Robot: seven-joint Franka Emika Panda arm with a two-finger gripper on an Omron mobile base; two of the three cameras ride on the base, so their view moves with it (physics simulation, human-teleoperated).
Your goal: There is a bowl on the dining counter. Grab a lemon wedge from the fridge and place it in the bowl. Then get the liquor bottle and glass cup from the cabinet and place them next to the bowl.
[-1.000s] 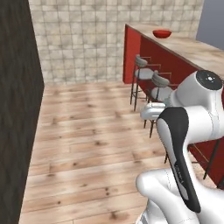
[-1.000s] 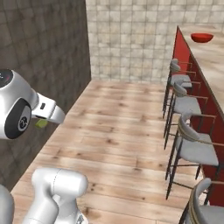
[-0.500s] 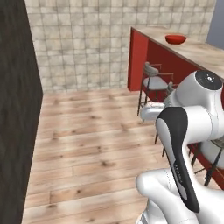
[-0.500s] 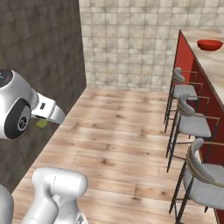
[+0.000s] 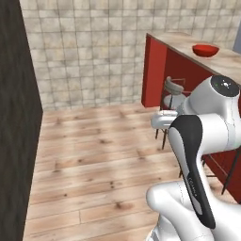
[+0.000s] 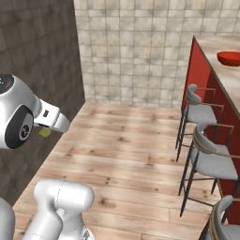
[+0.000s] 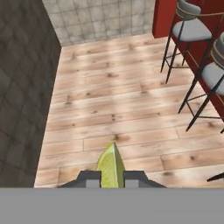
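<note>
In the hand view my gripper [image 7: 112, 178] is shut on the lemon wedge [image 7: 110, 164], a yellow-green sliver standing between the two dark fingertips. The wedge [image 6: 44, 132] also peeks out under the hand in the right base view. The red bowl [image 5: 205, 50] sits on the dining counter [image 5: 176, 39], far ahead to the right; in the right base view the bowl [image 6: 230, 57] rests near the counter's [image 6: 213, 44] left edge. The gripper hangs above the wooden floor, well short of the counter.
Grey bar stools [image 6: 198, 112] line the counter's red front [image 6: 199, 77], with another stool [image 5: 172, 91] seen in the left base view. A dark stone wall [image 5: 14, 117] runs along the left, a beige tiled wall [image 6: 131, 51] closes the back. Wooden floor [image 7: 122, 109] lies between them.
The base has driven on and turned, so the whole scene has shifted: the counter, stools and bowl have shifted in both views and the back wall looks closer. The wedge stays in the gripper.
</note>
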